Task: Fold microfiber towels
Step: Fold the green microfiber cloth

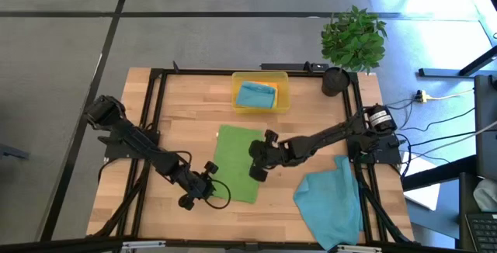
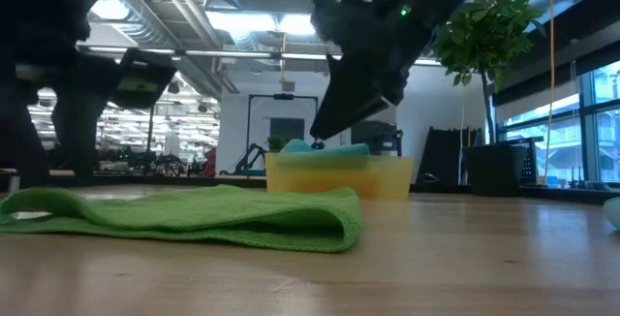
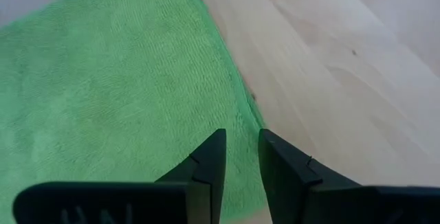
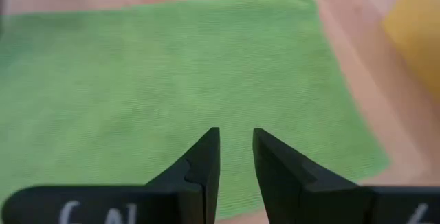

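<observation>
With the green towel [image 1: 241, 164] lying folded in the middle of the surface [image 1: 194, 105], I think the left gripper [image 1: 203, 190] and right gripper [image 1: 260, 168], both narrow and empty, should next press its edges flat; I count one green, one loose teal [image 1: 332, 199], and teal and orange in one tray [image 1: 281, 96].

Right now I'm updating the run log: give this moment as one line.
green towel: folded, flat | left tool: open, at its edge | right tool: open, above it
</observation>
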